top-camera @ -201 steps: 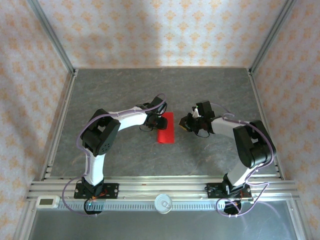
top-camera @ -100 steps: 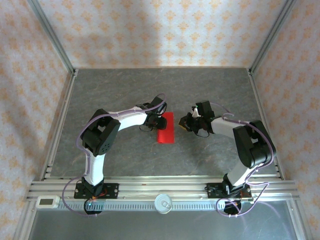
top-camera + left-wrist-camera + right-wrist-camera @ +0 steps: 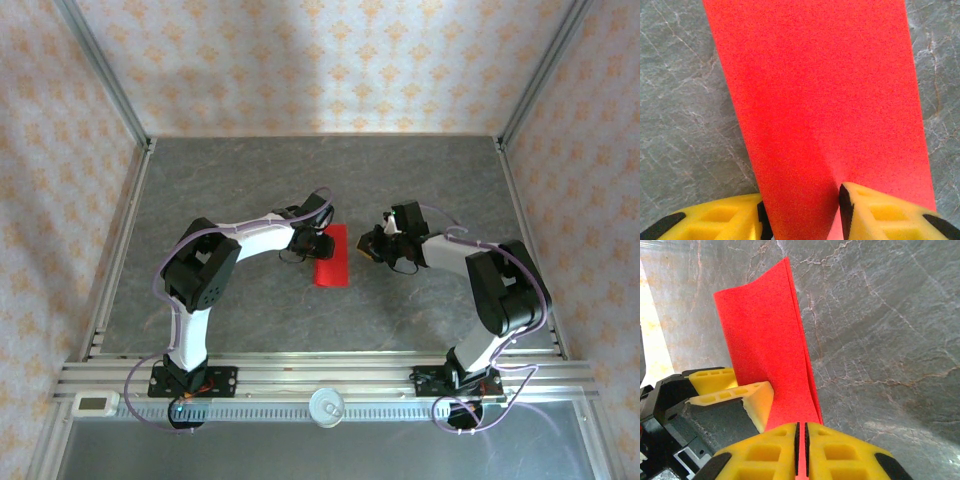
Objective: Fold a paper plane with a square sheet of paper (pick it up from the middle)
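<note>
Floral-papered walls (image 3: pixel 330 60) and aluminium rails (image 3: pixel 300 375) enclose a grey marbled tabletop (image 3: pixel 250 180).

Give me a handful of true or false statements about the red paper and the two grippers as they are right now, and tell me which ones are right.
1. The red paper lies fully unfolded as a flat square. False: it is folded into a narrow strip with layered edges.
2. The right gripper is nearly shut, just clear of the red paper. True.
3. The left gripper has its fingers pressed tight together. False: they stand apart, with red paper running between them.
4. The two grippers meet at the paper from opposite sides, near the middle of the table. True.
</note>
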`<state>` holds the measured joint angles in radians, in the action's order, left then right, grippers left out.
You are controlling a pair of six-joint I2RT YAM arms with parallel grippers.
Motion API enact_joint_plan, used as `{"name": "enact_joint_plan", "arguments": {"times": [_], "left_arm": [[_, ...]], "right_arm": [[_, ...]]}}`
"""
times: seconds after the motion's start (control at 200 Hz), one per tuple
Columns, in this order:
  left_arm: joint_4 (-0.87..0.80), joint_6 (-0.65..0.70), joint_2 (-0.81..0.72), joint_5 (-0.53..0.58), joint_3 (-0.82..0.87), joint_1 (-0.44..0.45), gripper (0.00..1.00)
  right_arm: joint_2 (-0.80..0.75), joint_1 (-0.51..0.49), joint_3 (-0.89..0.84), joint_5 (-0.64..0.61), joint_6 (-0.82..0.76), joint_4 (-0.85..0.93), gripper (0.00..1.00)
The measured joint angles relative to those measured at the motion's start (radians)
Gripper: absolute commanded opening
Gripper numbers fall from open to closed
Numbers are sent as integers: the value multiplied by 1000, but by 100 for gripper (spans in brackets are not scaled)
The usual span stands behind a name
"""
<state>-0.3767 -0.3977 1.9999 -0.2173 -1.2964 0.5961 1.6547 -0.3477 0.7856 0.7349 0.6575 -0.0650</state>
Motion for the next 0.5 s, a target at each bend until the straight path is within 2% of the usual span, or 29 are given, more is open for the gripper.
{"name": "enact_joint_plan", "arguments": {"times": [0.5], "left_arm": [[-3,0,3,-3,-6,0,49]], "right_arm": [[29,-12,4,6,4,-12,14]]}}
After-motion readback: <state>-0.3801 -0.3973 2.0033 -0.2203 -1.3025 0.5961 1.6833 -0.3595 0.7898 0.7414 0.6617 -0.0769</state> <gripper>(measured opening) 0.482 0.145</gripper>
